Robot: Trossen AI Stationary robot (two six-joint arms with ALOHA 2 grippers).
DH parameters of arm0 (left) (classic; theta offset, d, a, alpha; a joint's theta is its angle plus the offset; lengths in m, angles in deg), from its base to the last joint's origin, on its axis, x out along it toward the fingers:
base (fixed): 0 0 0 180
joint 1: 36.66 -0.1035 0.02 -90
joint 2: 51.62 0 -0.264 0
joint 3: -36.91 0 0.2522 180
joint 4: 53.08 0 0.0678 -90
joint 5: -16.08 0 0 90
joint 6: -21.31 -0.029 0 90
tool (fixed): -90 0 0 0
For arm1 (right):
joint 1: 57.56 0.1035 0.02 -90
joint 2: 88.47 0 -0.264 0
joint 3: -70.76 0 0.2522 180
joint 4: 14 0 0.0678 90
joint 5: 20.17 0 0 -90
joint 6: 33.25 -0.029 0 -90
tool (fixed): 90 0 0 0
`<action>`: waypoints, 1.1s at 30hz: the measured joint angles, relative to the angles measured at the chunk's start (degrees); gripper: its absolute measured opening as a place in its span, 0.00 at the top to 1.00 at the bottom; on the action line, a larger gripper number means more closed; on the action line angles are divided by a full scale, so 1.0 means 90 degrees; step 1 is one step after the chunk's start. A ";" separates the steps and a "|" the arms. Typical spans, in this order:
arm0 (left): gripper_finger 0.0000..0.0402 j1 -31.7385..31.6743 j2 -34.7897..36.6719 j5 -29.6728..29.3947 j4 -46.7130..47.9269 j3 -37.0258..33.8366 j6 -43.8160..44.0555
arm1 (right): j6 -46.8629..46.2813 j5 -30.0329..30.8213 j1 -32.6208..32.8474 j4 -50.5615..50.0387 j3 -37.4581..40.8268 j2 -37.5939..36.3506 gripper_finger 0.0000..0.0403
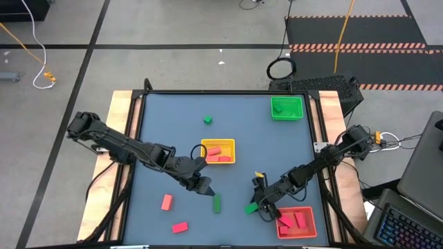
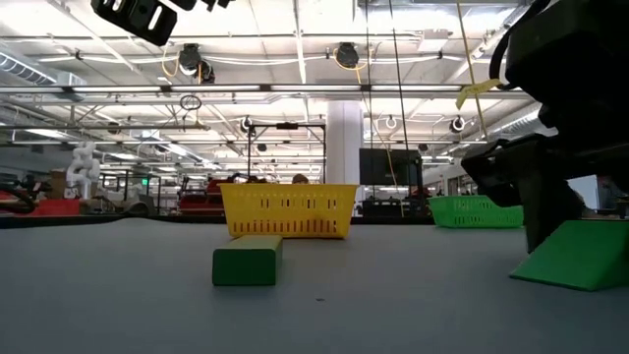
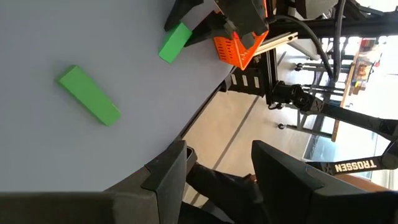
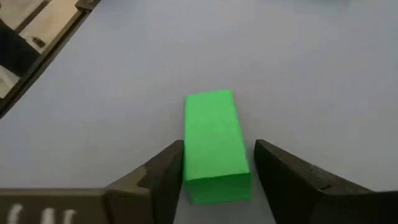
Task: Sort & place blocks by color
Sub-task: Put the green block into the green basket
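Blocks are scattered across the grey table (image 1: 159, 138), so here's the layout from above. Right gripper (image 1: 259, 206) is low at about five o'clock on the tabletop, its fingers (image 4: 163, 171) straddling a green bar (image 4: 214, 144), one on each side. There's a thin gap on one flank at least, so the fingers are parted around the bar and not clearly pinching it; from table height that bar (image 2: 570, 254) sits tilted, one end raised off the surface.

Just past it toward four o'clock sits the orange tray (image 1: 299, 221), with red blocks (image 1: 296, 220) inside. Left gripper (image 1: 202, 185) hangs near the middle of the table, a touch toward six o'clock, fingers (image 3: 171, 177) apart and holding nothing. A second green bar (image 1: 217, 203) lies flat just beyond it at six o'clock, free of either arm.

Yellow tray (image 1: 218, 151) sits at dead centre with orange-red pieces (image 1: 216, 153) inside. Green tray (image 1: 287, 108) is up at one o'clock; what lies inside is hard to make out. A small green cube (image 1: 208, 120) sits alone at twelve o'clock. Two loose red blocks wait at seven o'clock: one (image 1: 167, 202) nearer the left arm, the other (image 1: 180, 227) close to the near edge.
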 joint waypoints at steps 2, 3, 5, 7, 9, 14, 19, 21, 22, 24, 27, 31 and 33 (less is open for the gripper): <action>0.54 0.0002 0.0000 0.0000 0.0004 0.0000 -0.0002 | -0.0006 -0.0055 -0.0001 -0.0012 0.0000 -0.0001 0.62; 0.54 0.0002 0.0000 0.0000 0.0004 0.0000 -0.0003 | -0.0009 -0.0057 0.0001 -0.0016 0.0000 -0.0006 0.66; 0.54 0.0002 0.0000 0.0002 0.0004 0.0000 -0.0007 | -0.0010 -0.0097 0.0001 -0.0021 0.0000 -0.0027 0.69; 0.54 0.0002 0.0000 0.0002 0.0006 0.0000 -0.0011 | -0.0026 -0.0221 0.0001 -0.0031 0.0000 -0.0046 0.69; 0.54 0.0002 0.0000 0.0002 0.0006 0.0000 -0.0012 | -0.0101 -0.0236 0.0003 0.0036 0.0000 -0.0049 0.69; 0.54 0.0002 0.0000 0.0005 0.0008 0.0000 -0.0012 | -0.0281 -0.0206 0.0001 0.0079 0.0005 -0.0490 0.69; 0.54 0.0000 0.0000 -0.0078 0.0010 0.0000 -0.0008 | -0.0204 0.0066 -0.0051 -0.0232 0.0002 -0.1440 0.69; 0.54 0.0002 0.0000 -0.0240 0.0011 0.0000 0.0005 | -0.0303 0.0259 -0.0099 -0.0700 0.0002 -0.1878 0.69; 0.54 0.0000 0.0000 -0.0333 0.0011 0.0000 0.0005 | -0.0424 0.0363 -0.0140 -0.0979 0.0002 -0.2116 0.69; 0.54 0.0002 0.0000 -0.0565 0.0019 0.0000 0.0007 | -0.0769 0.0727 -0.0215 -0.1690 0.0004 -0.2622 0.69; 0.54 0.0002 0.0000 -0.0987 0.0019 0.0000 0.0007 | -0.1427 0.1523 -0.0390 -0.2768 0.0002 -0.3403 0.69; 0.54 0.0002 0.0000 -0.1683 0.0019 0.0000 0.0091 | -0.2191 0.2490 -0.0828 -0.4035 0.0002 -0.4465 0.69; 0.54 0.0002 0.0000 -0.2050 0.0014 0.0000 0.0225 | -0.2326 0.2983 -0.1137 -0.4510 0.0003 -0.4943 0.69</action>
